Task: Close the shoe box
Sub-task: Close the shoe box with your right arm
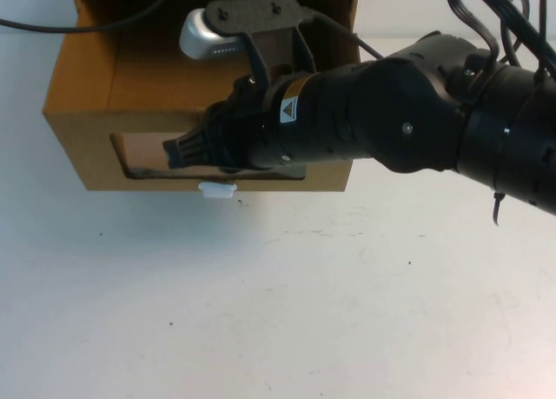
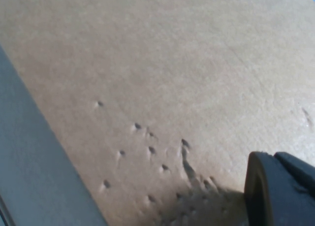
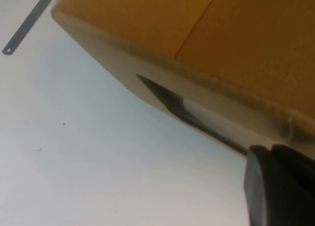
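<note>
The shoe box (image 1: 82, 112) sits at the far left of the white bench (image 1: 287, 312), its brown cardboard drawer pulled out toward the near side so the open inside shows from above. On its front panel is a clear window (image 1: 143, 156), with a small white tab (image 1: 217, 189) sticking out just below it. Only the high view shows this whole layout; the left wrist view fills with flat, dimpled cardboard (image 2: 162, 78) very close up, with one dark pad of the left gripper (image 2: 280, 191) at its edge, and whether those jaws are apart or together cannot be told. The right wrist view catches the box's front edge (image 3: 162, 63) and window above the bare bench. The right gripper (image 1: 187, 151), black and bulky, hangs over the window; its jaws cannot be judged either. The bench in front of the box lies wide and open. A black cable (image 1: 52, 25) crosses the far left corner.
</note>
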Tool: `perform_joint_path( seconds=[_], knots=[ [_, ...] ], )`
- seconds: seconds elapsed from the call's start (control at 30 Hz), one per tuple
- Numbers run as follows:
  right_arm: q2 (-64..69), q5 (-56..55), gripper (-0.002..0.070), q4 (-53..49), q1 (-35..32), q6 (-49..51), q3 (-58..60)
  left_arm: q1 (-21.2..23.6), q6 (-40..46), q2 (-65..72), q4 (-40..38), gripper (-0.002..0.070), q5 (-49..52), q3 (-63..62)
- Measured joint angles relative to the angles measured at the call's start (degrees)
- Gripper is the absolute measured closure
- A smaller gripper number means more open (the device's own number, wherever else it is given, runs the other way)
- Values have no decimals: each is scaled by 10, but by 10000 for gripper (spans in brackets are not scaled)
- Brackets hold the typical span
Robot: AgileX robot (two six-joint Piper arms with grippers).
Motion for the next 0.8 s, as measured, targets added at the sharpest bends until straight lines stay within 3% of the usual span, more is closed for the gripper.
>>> perform_joint_path(
  seconds=[0.5,0.8],
  knots=[
    [1,-6,686,15,0,0,0,0,0,0,0,680,1,0],
    [2,-31,686,19,-48,0,0,0,0,0,0,680,5,-1]
  ],
)
